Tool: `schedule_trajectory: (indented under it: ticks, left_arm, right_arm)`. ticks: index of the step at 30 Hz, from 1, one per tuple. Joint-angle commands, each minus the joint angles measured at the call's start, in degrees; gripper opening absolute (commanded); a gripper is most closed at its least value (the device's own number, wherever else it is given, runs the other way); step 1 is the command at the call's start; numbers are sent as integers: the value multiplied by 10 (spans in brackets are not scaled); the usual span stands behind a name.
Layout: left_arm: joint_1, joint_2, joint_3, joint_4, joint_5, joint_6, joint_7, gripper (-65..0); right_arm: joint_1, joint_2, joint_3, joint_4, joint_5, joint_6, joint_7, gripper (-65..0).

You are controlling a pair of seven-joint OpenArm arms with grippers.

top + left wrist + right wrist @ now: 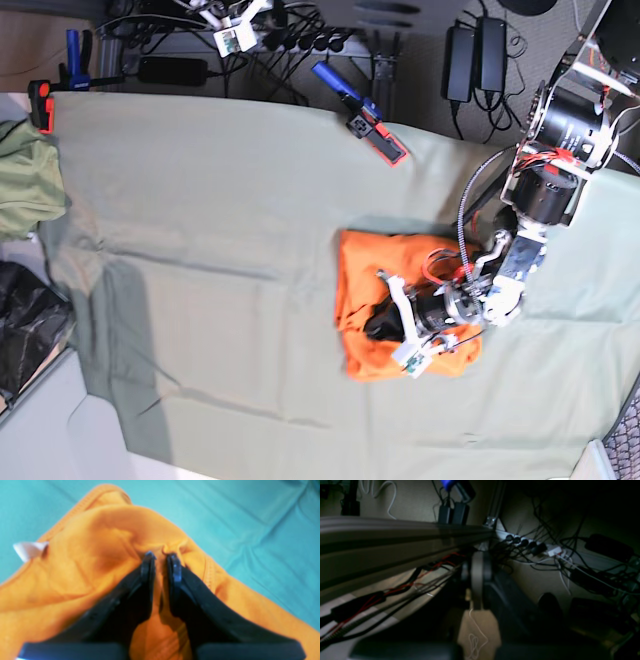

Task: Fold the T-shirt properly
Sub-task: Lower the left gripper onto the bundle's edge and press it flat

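Sage-green cloth [220, 200] — power strip [300, 40] w/ cables behind

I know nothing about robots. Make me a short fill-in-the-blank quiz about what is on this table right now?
1. The T-shirt under the left gripper is bright ____.
2. The left gripper's fingers are partly open over the ____.
3. The cloth that covers the table is pale ____.
4. The small tag sticking out at the shirt's edge is ____.

Missing words: orange; T-shirt; green; white
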Motion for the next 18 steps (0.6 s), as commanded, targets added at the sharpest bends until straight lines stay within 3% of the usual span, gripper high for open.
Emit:
schedule_trajectory:
  ticks: [1,4,9,12,18]
  left_arm:
    - [-16,-7,-2,28,-16,-5,3,-517]
    - [-17,-20,-2,86,-52,-5,23,-517]
    - [-40,-19,-2,110,-59,-5,9,-517]
    - [-62,-1,-2,94,-39,-4,-6,-517]
    - [-82,19,-2,6,-15,32,-50,-518]
  right_arm:
    - [-7,1,1,9,3,51,6,-650]
    - [-7,1,2,9,3,51,6,-650]
    - [-7,1,2,9,3,51,5,-650]
    - [-9,1,2,9,3,51,3,-650]
    - [-24,1,2,9,2,51,2,-650]
